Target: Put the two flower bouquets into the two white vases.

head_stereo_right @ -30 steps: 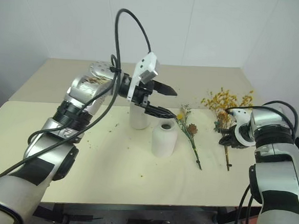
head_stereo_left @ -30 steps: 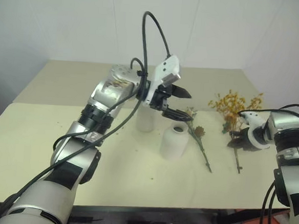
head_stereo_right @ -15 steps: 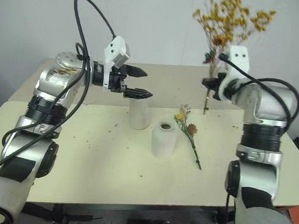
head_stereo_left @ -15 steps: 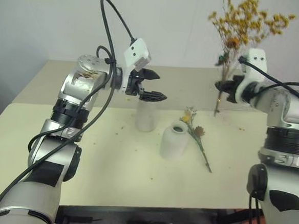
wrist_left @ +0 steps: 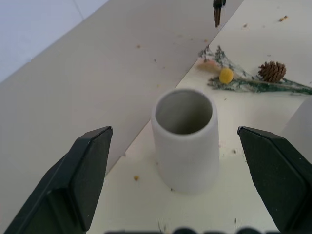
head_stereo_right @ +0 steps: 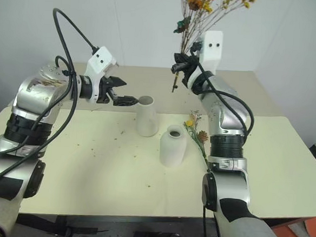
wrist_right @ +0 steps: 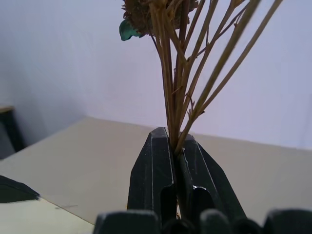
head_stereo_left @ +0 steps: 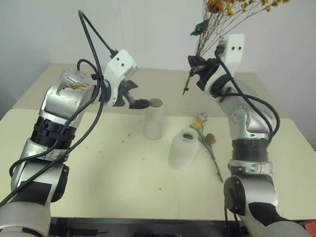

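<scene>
The right gripper point(head_stereo_left: 196, 72) is clamped on the stems of the bushy bouquet point(head_stereo_left: 231, 7), holding it upright above the table point(head_stereo_left: 116, 170), its forearm angled up and toward the left. The left gripper point(head_stereo_left: 137, 98) gapes wide beside the cylinder vase point(head_stereo_left: 154, 118), arm reaching across. The small sprig point(head_stereo_left: 208, 141) lies beside the rounded vase point(head_stereo_left: 183, 148).

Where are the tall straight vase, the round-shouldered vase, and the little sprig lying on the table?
Straight vase point(head_stereo_left: 154, 121), left eye view, its side wall.
Round-shouldered vase point(head_stereo_left: 183, 150), left eye view, its body.
Small sprig point(head_stereo_right: 202, 136), right eye view, its brown cone head.
</scene>
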Motion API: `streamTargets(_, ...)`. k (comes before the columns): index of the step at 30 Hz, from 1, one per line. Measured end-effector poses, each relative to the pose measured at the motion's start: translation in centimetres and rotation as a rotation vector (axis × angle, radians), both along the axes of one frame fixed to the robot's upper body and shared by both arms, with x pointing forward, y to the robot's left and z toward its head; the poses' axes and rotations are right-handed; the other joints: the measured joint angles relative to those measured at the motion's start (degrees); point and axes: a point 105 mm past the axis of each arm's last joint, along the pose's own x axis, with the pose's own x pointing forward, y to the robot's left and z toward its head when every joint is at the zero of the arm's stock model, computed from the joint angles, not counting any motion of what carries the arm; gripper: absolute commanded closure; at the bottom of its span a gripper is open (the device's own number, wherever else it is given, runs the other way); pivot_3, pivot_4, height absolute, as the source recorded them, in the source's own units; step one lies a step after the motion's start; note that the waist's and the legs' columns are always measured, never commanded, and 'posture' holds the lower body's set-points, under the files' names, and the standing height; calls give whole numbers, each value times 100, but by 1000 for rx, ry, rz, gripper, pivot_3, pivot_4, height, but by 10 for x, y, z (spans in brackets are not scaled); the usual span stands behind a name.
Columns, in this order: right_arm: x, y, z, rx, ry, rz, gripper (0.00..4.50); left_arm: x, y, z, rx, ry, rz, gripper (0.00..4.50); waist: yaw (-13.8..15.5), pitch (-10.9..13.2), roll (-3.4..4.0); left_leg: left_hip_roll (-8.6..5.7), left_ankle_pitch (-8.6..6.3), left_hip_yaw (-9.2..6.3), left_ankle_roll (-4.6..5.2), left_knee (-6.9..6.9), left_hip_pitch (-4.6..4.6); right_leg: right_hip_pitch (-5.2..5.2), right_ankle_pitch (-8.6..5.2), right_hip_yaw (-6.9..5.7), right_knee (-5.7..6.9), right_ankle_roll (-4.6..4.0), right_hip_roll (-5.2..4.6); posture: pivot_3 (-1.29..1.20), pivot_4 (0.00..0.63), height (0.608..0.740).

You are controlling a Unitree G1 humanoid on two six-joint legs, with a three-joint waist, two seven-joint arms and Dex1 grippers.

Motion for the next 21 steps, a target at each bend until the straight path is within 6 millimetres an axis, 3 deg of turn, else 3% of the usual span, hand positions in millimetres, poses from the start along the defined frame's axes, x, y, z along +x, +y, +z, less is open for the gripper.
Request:
streamTargets(11, -15, 58, -5, -3, -69, 178, 4465, -13, 7, -1, -33, 6, 18, 0, 12, 1, 1, 1, 1, -3, -3, 0, 0, 0, 0, -4, 2, -1, 0, 0, 150, 740)
streamTargets(21, -13, 68, -29, -79, -57, 186, 4465, -16, 5, -4, -41, 10, 18, 0, 13, 1, 1, 1, 1, -4, -3, 0, 0, -1, 0, -4, 1, -1, 0, 0, 150, 740)
